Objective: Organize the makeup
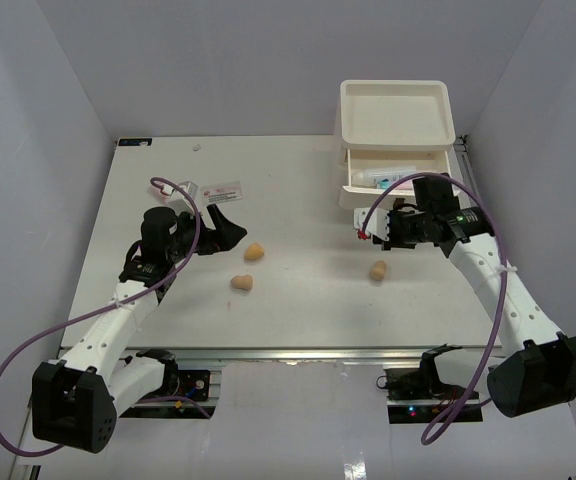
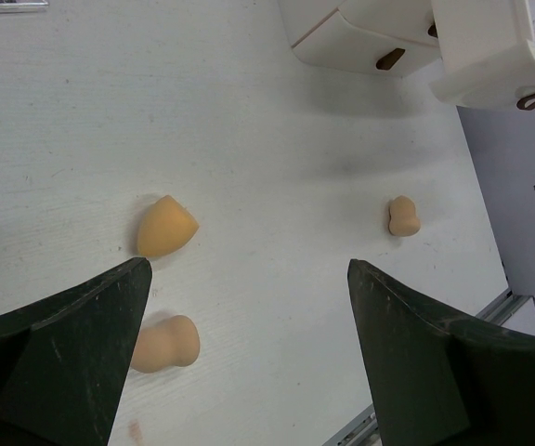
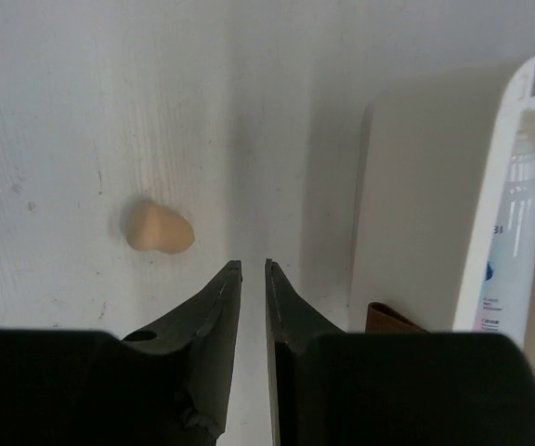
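Note:
Three tan sponges lie on the white table: one, one and one further right. One flat white packet with reddish marks lies at the back left. A white bottle lies in the open drawer. My left gripper is open and empty, just left of the first sponge. In the left wrist view its jaws stand wide apart, with two sponges by the left finger. My right gripper is empty, its jaws nearly together, above the right sponge.
The big white drawer unit stands at the back right with its upper drawer pulled out. It also shows in the right wrist view, just right of my fingers, with the bottle inside. Purple cables loop over both arms.

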